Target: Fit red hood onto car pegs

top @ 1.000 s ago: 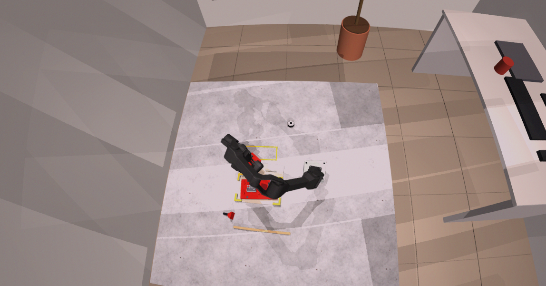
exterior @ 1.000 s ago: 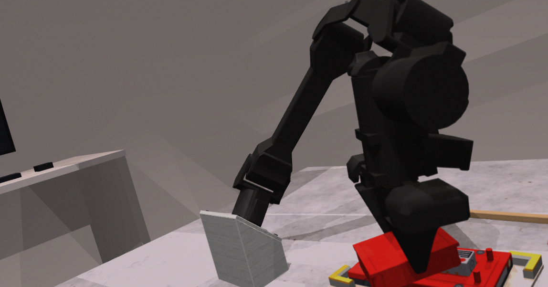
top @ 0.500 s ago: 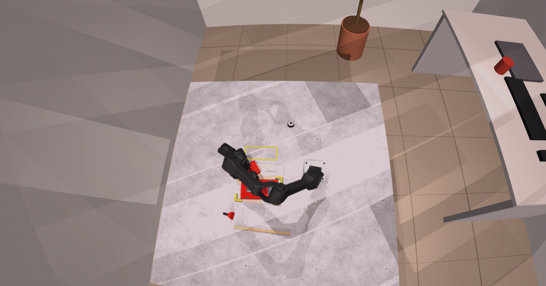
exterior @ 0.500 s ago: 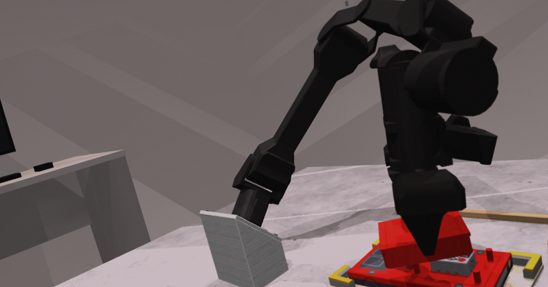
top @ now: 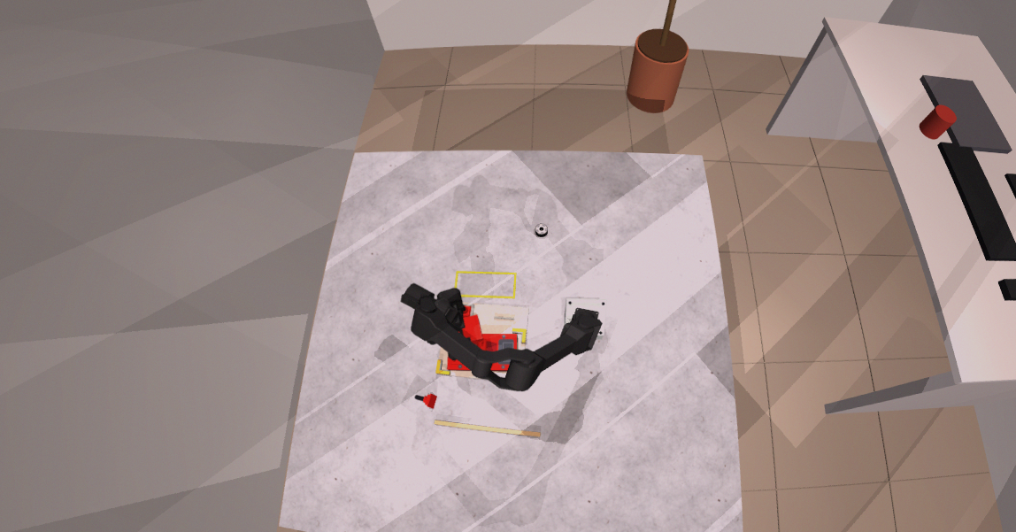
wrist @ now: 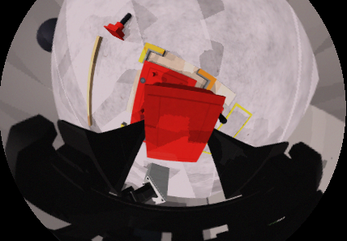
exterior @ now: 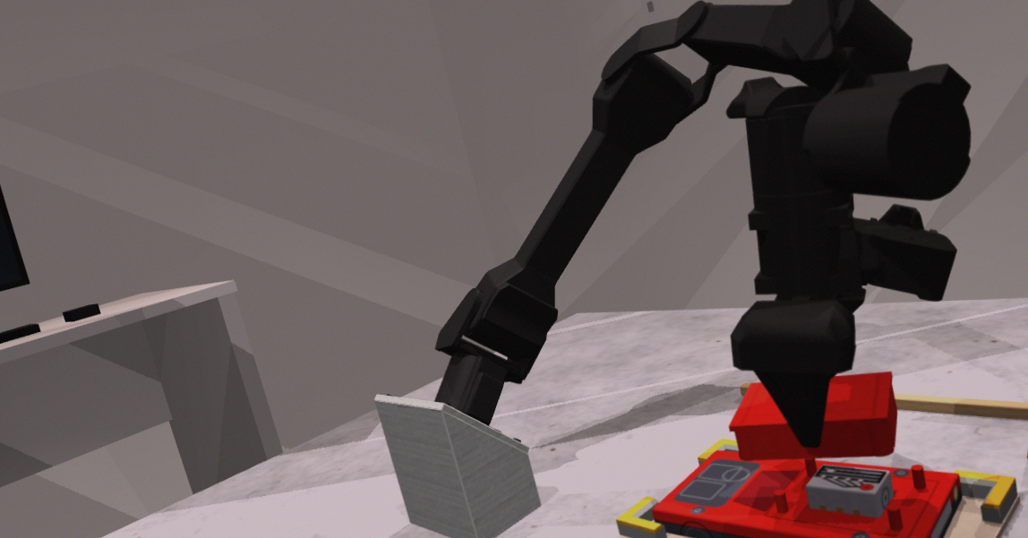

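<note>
The red hood (top: 472, 326) (exterior: 855, 399) (wrist: 174, 105) is held roof up by my gripper (exterior: 812, 434) (wrist: 177, 126), with a finger on each side. It hangs above the red chassis (top: 454, 363) (exterior: 761, 515) (wrist: 139, 97), with a gap below it in the exterior view. In the wrist view the hood looks turned relative to the chassis and covers much of it. The grey engine block (exterior: 848, 493) sits on the deck, with red pegs standing around it, one of them a front peg (exterior: 895, 516). The hood's corner holes are hidden.
The jig's yellow corners (top: 442, 368) (exterior: 998, 495) (wrist: 152, 49) surround the chassis. A red-and-black piece (top: 428, 400) (wrist: 117, 28) and a wooden strip (top: 487, 428) (exterior: 963, 406) (wrist: 93, 81) lie nearby. A small round part (top: 541, 231) lies farther off. The arm's metal base (exterior: 470, 470) stands beside the jig.
</note>
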